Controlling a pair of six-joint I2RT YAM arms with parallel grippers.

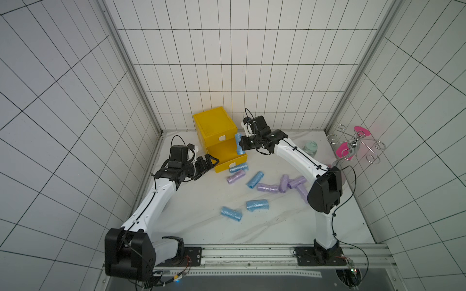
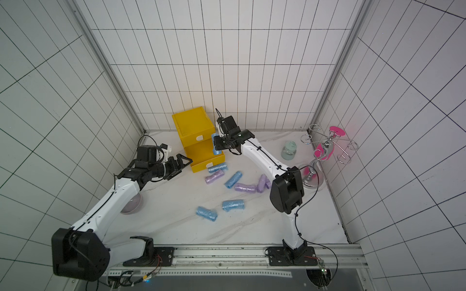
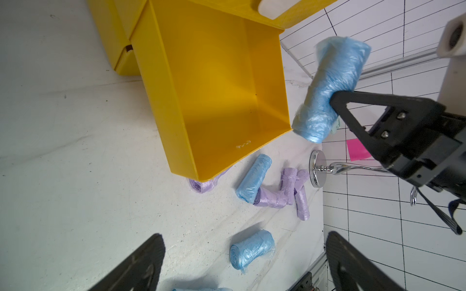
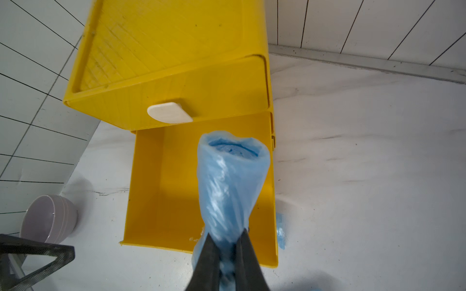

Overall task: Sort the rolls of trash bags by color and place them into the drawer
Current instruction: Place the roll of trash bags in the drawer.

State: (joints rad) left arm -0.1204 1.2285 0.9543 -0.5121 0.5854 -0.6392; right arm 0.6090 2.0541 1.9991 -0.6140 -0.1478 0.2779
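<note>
The right tool point(image 4: 227, 234) pinches a blue roll point(image 4: 230, 176) around its middle, so its ends jut out on both sides over the open drawer point(image 4: 161, 201), likely for dropping in. The left tool point(image 1: 212, 163) hovers alongside, jaws wide, empty.

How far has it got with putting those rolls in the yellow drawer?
Barely begun. The open drawer looks empty; the upper drawer is shut, contents unseen. The right gripper holds a blue roll by the open drawer's rim; the left gripper is open nearby. Four blue rolls and about five lilac rolls wait on the table.
</note>
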